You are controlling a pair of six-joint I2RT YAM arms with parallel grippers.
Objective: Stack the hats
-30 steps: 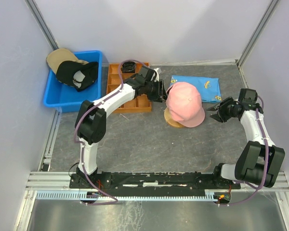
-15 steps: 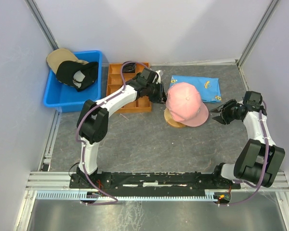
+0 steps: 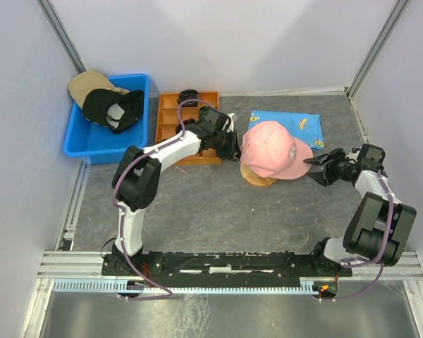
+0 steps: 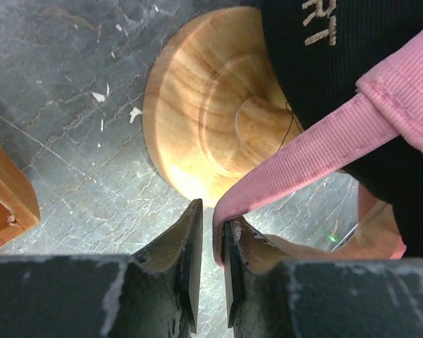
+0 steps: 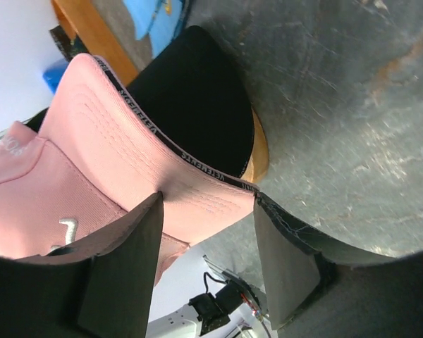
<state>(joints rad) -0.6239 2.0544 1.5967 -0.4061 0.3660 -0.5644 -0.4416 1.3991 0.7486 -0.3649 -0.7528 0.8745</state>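
A pink hat [image 3: 273, 149] sits over a black hat [image 4: 352, 70] on a round wooden stand [image 3: 256, 177]. My left gripper [image 3: 234, 151] is at the pink hat's left rear. In the left wrist view the left gripper [image 4: 210, 218] is shut on the pink back strap [image 4: 303, 151]. My right gripper [image 3: 317, 166] is at the pink brim's right tip. The right wrist view shows the right gripper [image 5: 208, 201] open, with the pink brim [image 5: 197, 186] between its fingers and the black hat's brim [image 5: 197, 105] under it. A tan hat [image 3: 84, 83] and another black hat [image 3: 111, 109] lie in the blue bin [image 3: 81, 144].
An orange wooden divider tray [image 3: 170, 127] stands left of the stand, with a small black coiled bundle [image 3: 189, 96] in its far end. A blue cartoon-print cloth [image 3: 296, 120] lies behind the pink hat. Walls close in the grey floor on both sides.
The left gripper has closed on the pink strap and moved slightly nearer. The pink hat has turned, brim swinging right. The right gripper has opened wider and now straddles the brim tip.
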